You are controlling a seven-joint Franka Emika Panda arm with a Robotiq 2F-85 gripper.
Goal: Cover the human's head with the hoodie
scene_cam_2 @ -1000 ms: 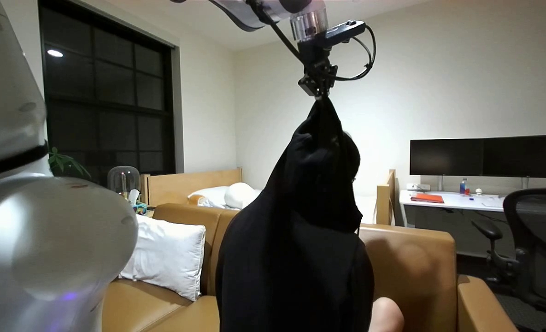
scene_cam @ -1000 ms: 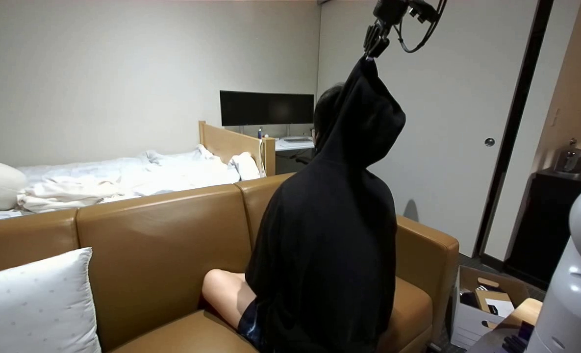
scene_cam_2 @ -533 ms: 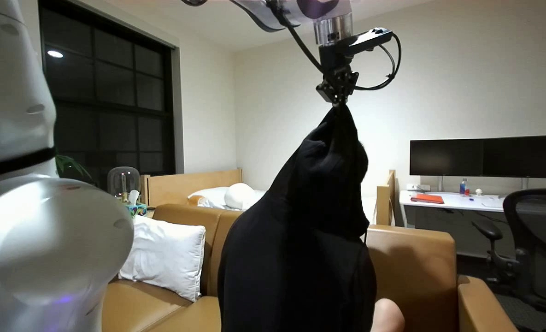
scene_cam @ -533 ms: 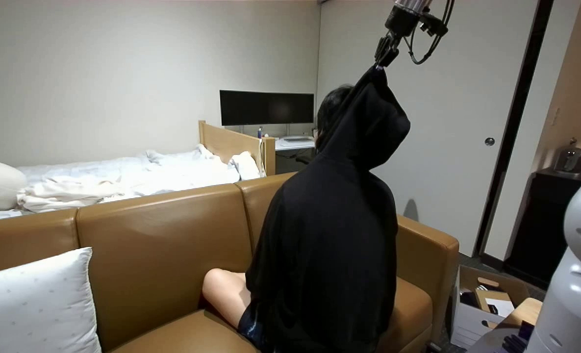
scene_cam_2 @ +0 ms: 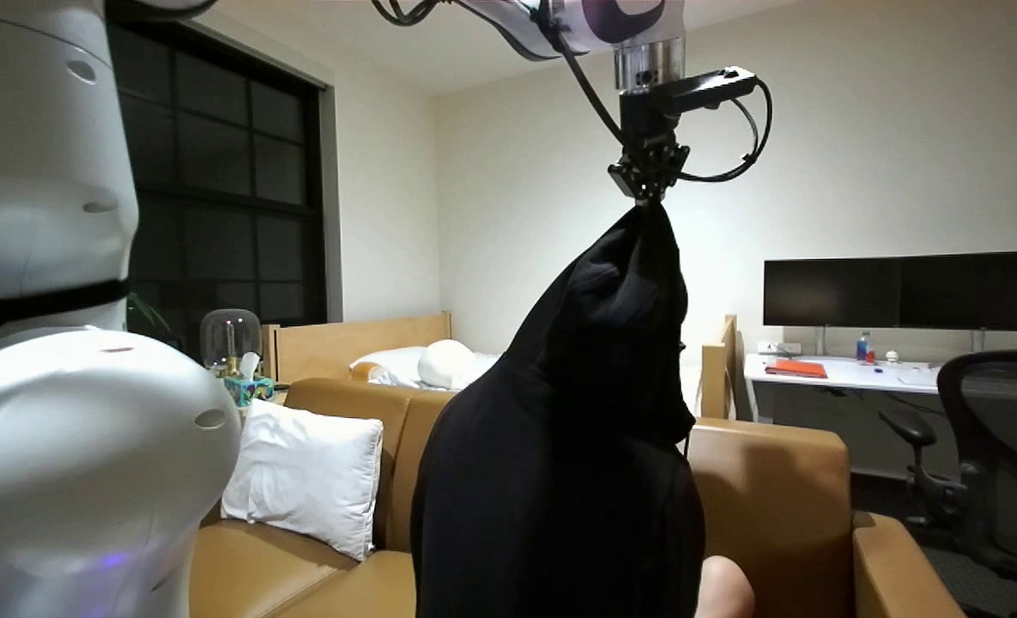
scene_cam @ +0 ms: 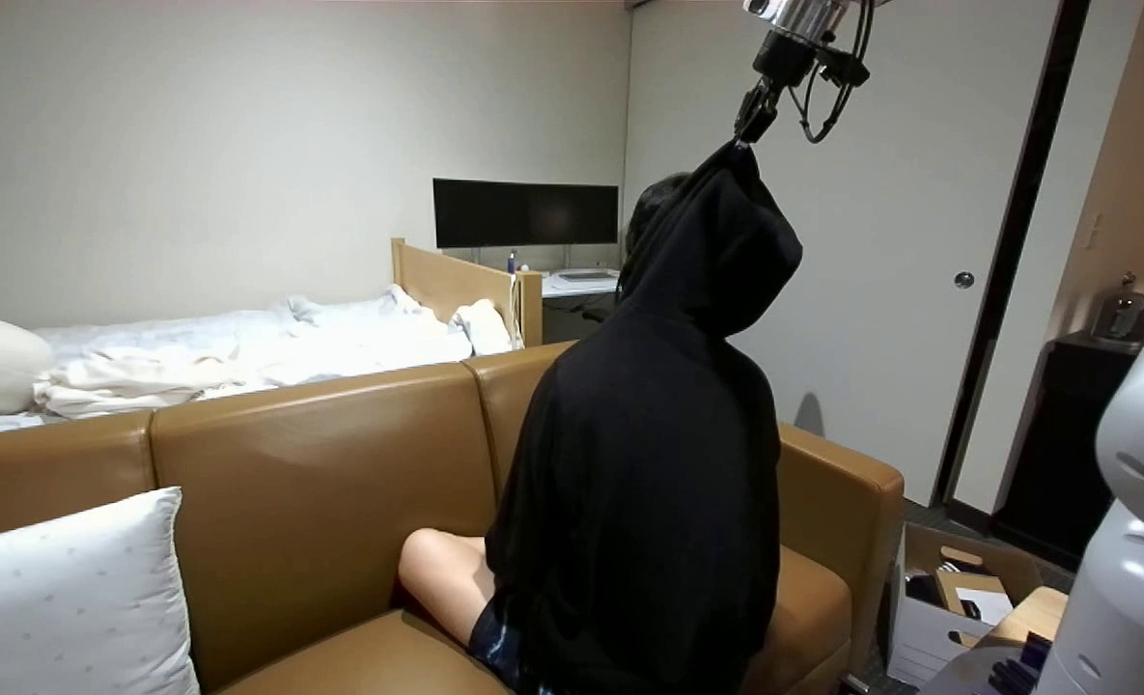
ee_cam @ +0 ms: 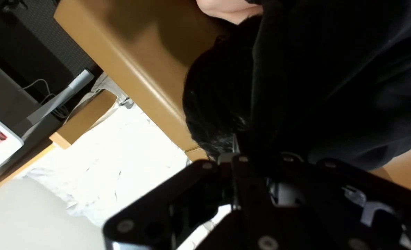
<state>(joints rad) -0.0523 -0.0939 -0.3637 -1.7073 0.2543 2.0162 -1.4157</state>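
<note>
The person wears the black hoodie and sits on the sofa, back turned in an exterior view. My gripper is shut on the top of the hood, pulling it up to a point just behind and above the head. Dark hair on the human's head shows in front of the hood's edge. In an exterior view the raised hoodie hides nearly all of the head, below my gripper. The wrist view has the head beside the hood fabric; dark cloth runs between the fingers.
A tan leather sofa carries a white pillow beside the person. My white arm base stands close by. Behind the sofa are a bed, a desk with monitors and an office chair.
My gripper has come lower, bringing the hood's peak down with it. In an exterior view it has also shifted right, and the hood now covers hair that showed at its right edge.
</note>
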